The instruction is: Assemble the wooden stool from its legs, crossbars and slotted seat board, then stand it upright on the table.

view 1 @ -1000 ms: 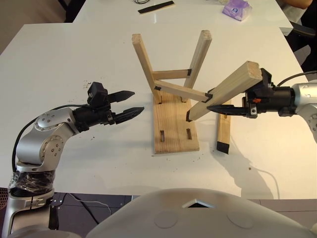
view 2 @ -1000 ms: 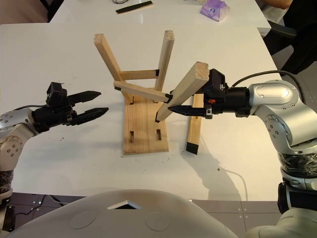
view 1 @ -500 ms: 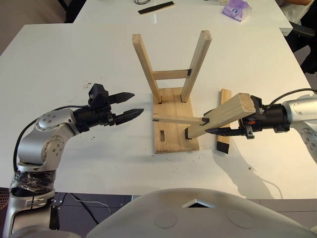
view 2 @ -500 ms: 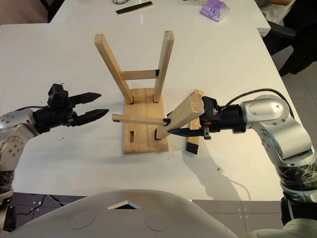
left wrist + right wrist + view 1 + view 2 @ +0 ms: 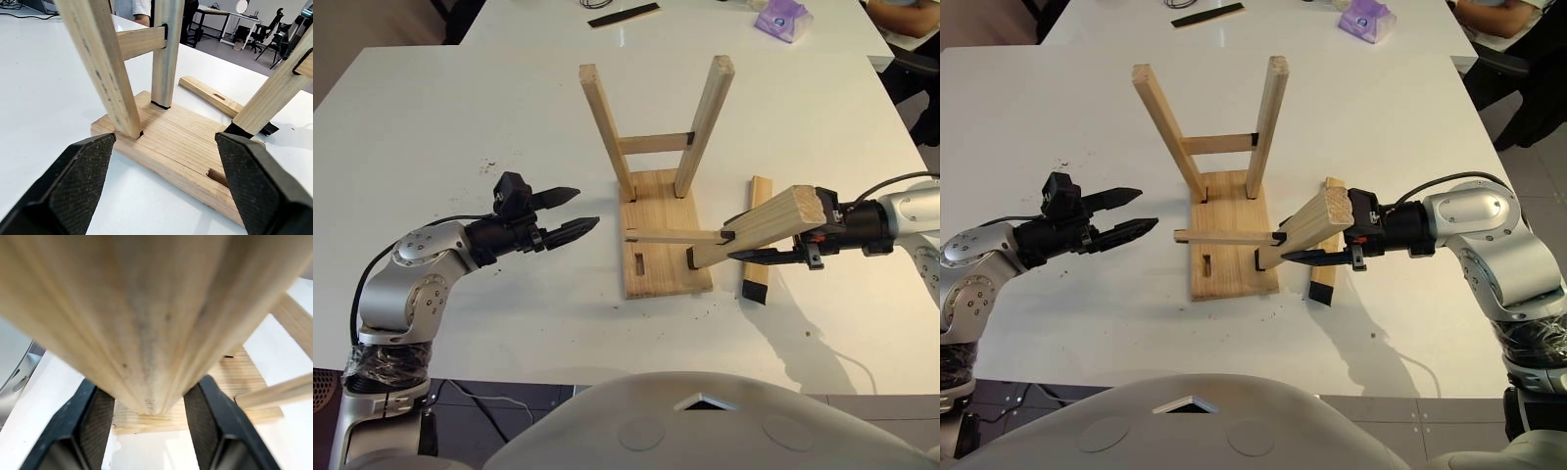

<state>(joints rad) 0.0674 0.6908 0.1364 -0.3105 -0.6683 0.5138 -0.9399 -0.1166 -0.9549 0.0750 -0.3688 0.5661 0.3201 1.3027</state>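
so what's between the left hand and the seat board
just bare white table between the open left hand and the seat board, as the left eye view shows

Open table (image 5: 431, 117) spans the frame's left and lower centre; upright legs (image 5: 704, 127), the held leg (image 5: 769, 220), its crossbar (image 5: 674, 235) and seemingly a loose leg (image 5: 760, 191) crowd the seat board (image 5: 666, 279).

Pale seat board (image 5: 656, 284) lies flat, slots up; two legs (image 5: 605, 132) stand in its far slots, joined by a crossbar (image 5: 654, 143); a third leg (image 5: 766, 221), clamped in the right gripper (image 5: 744, 247), tilts with its black foot at the near right slot, a second crossbar (image 5: 674, 235) jutting leftward from it; a loose black-tipped piece (image 5: 760, 194) lies just right of the board.
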